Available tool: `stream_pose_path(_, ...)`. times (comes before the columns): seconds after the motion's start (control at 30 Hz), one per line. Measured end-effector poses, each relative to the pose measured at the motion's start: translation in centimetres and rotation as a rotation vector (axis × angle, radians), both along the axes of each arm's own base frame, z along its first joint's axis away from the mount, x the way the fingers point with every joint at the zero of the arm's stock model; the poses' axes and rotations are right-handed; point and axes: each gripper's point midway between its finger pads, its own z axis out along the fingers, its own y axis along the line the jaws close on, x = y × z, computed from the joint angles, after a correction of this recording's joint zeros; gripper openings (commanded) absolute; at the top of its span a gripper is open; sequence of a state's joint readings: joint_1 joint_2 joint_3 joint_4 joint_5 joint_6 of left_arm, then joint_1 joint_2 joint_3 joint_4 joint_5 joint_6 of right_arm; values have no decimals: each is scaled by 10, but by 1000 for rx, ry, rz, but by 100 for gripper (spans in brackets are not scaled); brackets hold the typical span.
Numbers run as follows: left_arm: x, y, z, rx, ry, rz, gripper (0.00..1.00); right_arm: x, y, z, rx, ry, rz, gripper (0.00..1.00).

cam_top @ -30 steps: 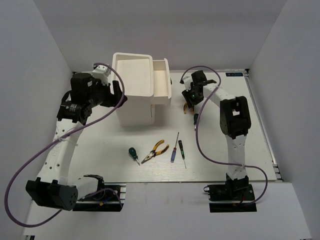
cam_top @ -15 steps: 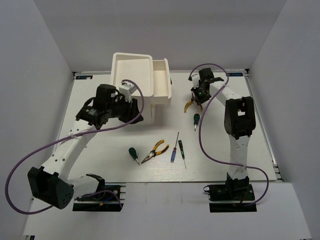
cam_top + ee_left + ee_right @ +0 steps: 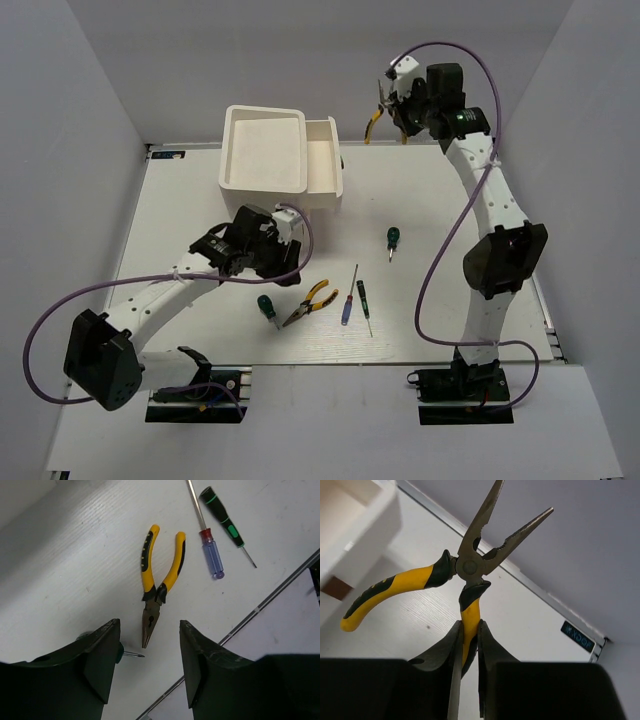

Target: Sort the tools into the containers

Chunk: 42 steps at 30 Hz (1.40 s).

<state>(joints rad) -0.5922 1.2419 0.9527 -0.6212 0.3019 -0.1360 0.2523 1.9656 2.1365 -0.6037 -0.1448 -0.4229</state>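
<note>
My right gripper is raised high at the back right of the white cabinet. It is shut on one handle of yellow-handled pliers, whose jaws are spread; they also show in the top view. The cabinet's top drawer is pulled open to the right. My left gripper is open and empty, low over the table just behind the second pliers. A green screwdriver lies by its left finger. The blue-handled and black-handled thin screwdrivers lie beyond. Another green screwdriver lies mid-table.
The table's front rail runs close past the tools on the near side. White walls close in the table at the left, back and right. Purple cables loop from both arms.
My right gripper has lifted the pliers off the table, up and toward the back. My left arm has swung from beside the cabinet forward to above the tools near the front.
</note>
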Motion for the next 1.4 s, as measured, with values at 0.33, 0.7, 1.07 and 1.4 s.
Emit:
stream_pose_path(0.33, -2, -11, -14, 9, -27, 30, 62, -34, 74, -6, -25, 38, 152, 0)
stream_pose_path(0.7, -5, -17, -15, 11, -46, 44, 64, -53, 117, -12, -132, 13, 185, 0)
stream_pose_path(1.07, -12, -14, -12, 1, -68, 63, 64, -54, 160, -35, -330, -56, 217, 0)
stream_pose_path(1.4, -18, -11, -16, 5, -64, 77, 65, -52, 159, -37, -386, -74, 185, 0)
